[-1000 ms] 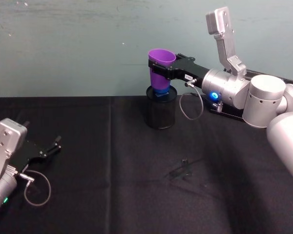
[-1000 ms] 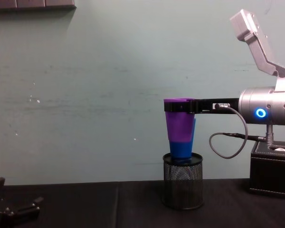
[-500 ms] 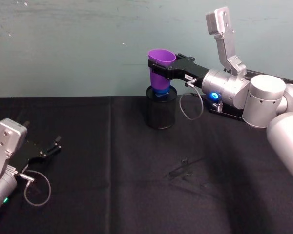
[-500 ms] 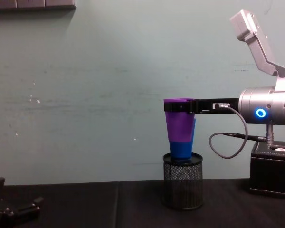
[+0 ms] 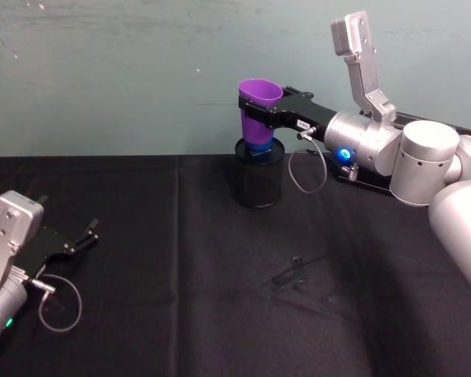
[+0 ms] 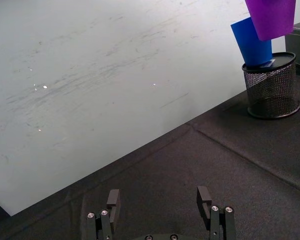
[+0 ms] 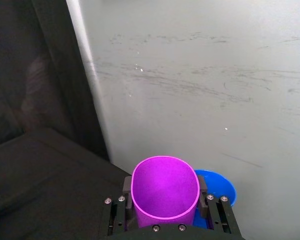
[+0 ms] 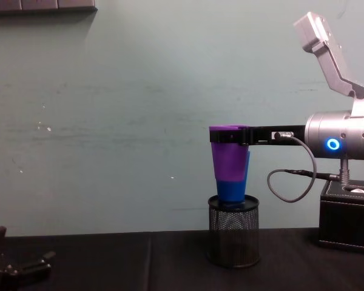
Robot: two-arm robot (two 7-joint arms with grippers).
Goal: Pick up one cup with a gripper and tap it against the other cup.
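My right gripper (image 5: 261, 111) is pinching the purple cup (image 8: 229, 159) just under its rim, 1 finger on each side, and holds it upright in the air at the far side of the table (image 5: 180, 275), close to the pale wall (image 5: 125, 71). In the right wrist view the 2 black fingers (image 7: 126, 186) press the cup's mouth into a slight oval. The blue ring (image 8: 332, 145) glows on my silver wrist behind the clamp.

Just beside the purple cup, on its far side, is the blue cup (image 8: 234, 190). It stands lower, its base on top of the upturned black mesh pen holder (image 8: 233, 239), and it leans a little. From the chest the purple cup covers most of its upper half. The 2 cups are close enough that I cannot tell whether they touch. The pen holder sits on the black cloth directly under both cups.

To the right of the holder, under my right arm, is a black box (image 8: 348, 219).

My left gripper (image 6: 157, 196) rests low over the near left part of the table, well apart from the cups, its 2 fingers spread and holding nothing.
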